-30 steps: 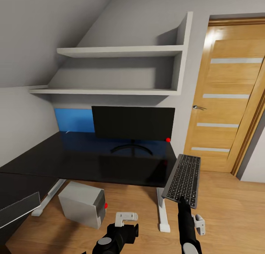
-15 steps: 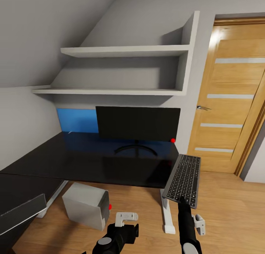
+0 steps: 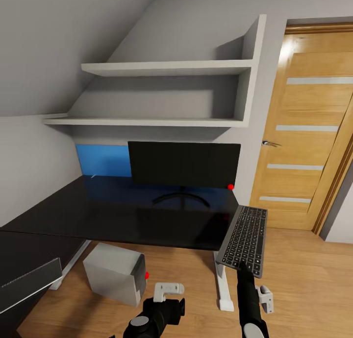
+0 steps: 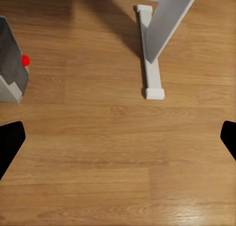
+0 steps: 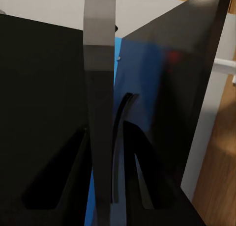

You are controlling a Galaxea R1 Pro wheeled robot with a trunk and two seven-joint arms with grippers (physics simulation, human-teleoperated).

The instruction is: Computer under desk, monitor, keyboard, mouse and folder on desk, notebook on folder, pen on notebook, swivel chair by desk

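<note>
Right arm comes up from the bottom of the head view, black forearm pointing up and away. Right end effector [image 3: 241, 266] pinches the near short edge of the slim grey keyboard with black keys [image 3: 244, 239]. In the right wrist view the keyboard [image 5: 101, 113] stands edge-on between the dark fingers [image 5: 142, 186], clamped. Keyboard's long axis runs away from the end effector toward the wall, far end raised, key face tilted up toward the camera. It hangs off the right end of the glossy black tabletop [image 3: 122, 215], over the light wood plank floor [image 3: 304, 279], at about the tabletop's edge; contact unclear.

Left arm sits low, bent. Left end effector [image 3: 168, 290] points down at the floor, black fingers spread apart, nothing between them; the left wrist view shows black fingertips [image 4: 10, 142] at both sides over bare planks.

Left of and beyond the left end effector: boxy white-grey computer tower with a small red light [image 3: 113, 273], on the floor under the tabletop. White desk leg [image 3: 223, 284] stands between the two end effectors, a bit beyond them.

Beyond the keyboard and left of the right end effector: wide black flat monitor [image 3: 184, 164] upright on a ring stand at the back of the tabletop, screen facing the camera. Further left, a bright-blue panel [image 3: 102, 160] against the wall. Grey wall shelves [image 3: 162, 95] above. Wooden door [image 3: 306, 132] beyond the right end effector.
</note>
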